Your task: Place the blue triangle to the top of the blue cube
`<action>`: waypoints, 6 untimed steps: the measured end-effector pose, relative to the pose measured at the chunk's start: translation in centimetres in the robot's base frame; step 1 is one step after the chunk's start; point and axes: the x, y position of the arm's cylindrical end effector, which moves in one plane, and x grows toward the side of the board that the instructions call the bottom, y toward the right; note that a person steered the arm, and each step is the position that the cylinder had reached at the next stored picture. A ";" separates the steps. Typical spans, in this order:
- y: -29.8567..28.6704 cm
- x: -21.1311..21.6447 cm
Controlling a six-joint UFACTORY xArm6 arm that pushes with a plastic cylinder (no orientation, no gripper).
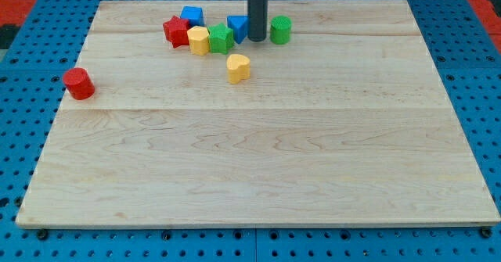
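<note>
Roughly, job looks unfinished: board big, blocks mostly bunched near the view's top. No pincer on this rig, just rod; my tip touches right side of one blue block, other blue block sits left, well apart. The one at my tip is the triangle, the other the cube. Green cyl. just right of tip.

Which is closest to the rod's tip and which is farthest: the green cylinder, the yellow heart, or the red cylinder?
From my tip:
1. Green cylinder, just to the view's right of the tip.
2. Yellow heart, a little toward the view's bottom and left.
3. Red cylinder, far off at the board's left edge.
</note>
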 end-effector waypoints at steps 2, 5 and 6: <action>-4.2 -5.0; -7.1 -7.1; -8.0 -3.5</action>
